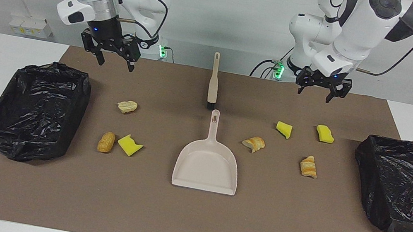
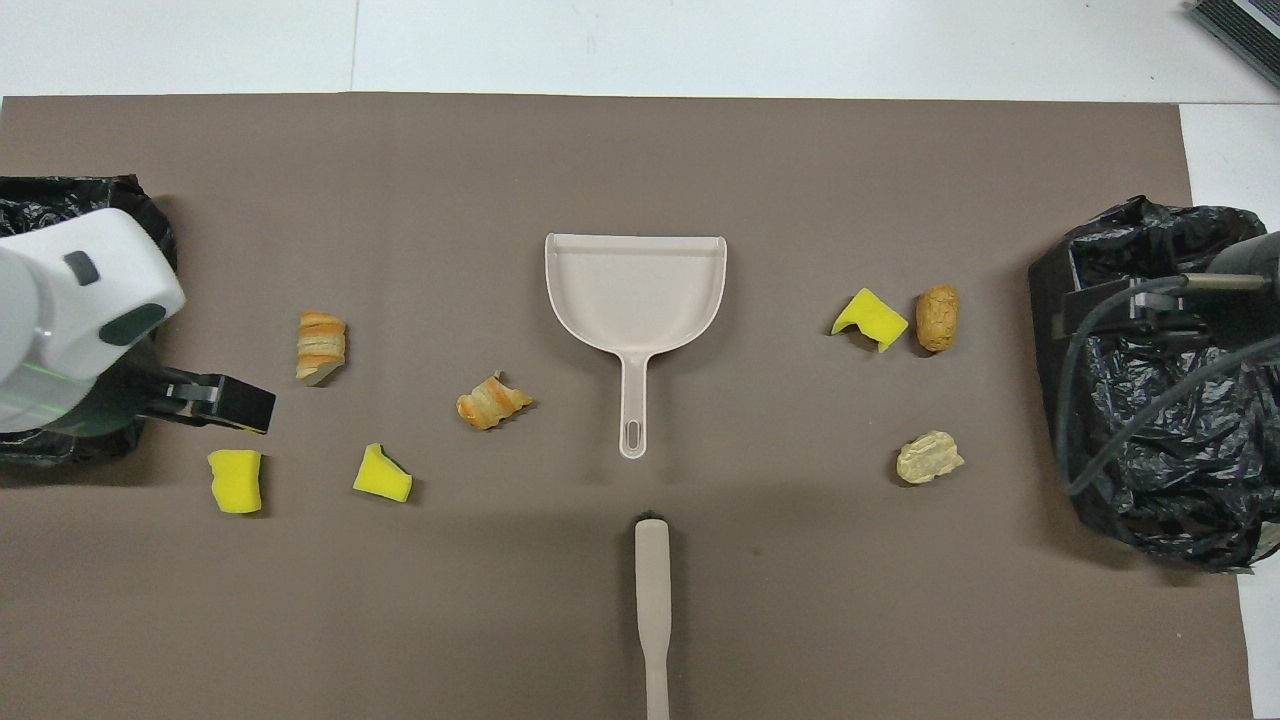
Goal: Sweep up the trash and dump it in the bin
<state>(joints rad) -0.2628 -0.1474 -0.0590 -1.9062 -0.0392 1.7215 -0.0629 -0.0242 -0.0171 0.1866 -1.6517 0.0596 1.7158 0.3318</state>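
Beige dustpan (image 1: pixel 206 169): flat mid-table, empty, handle toward robots.
Brush (image 1: pixel 214 83): flat, just nearer the robots, untouched.
Trash (image 1: pixel 254 143): seven scraps, all loose on brown mat (image 1: pixel 188 222).
Bins (image 1: pixel 37 108): black-lined, one at each end of mat.
Left gripper (image 1: pixel 323 90): raised, jaws wide, holding nothing.
Right gripper (image 1: pixel 114 58): likewise.
Progress: nothing swept; everything left.

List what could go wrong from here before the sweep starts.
1. The trash is split: four scraps lie toward the left arm's end, three toward the right arm's end of the dustpan, so a stroke may scatter some.
2. The brush lies in line with the dustpan handle; grabbing one could nudge the other.
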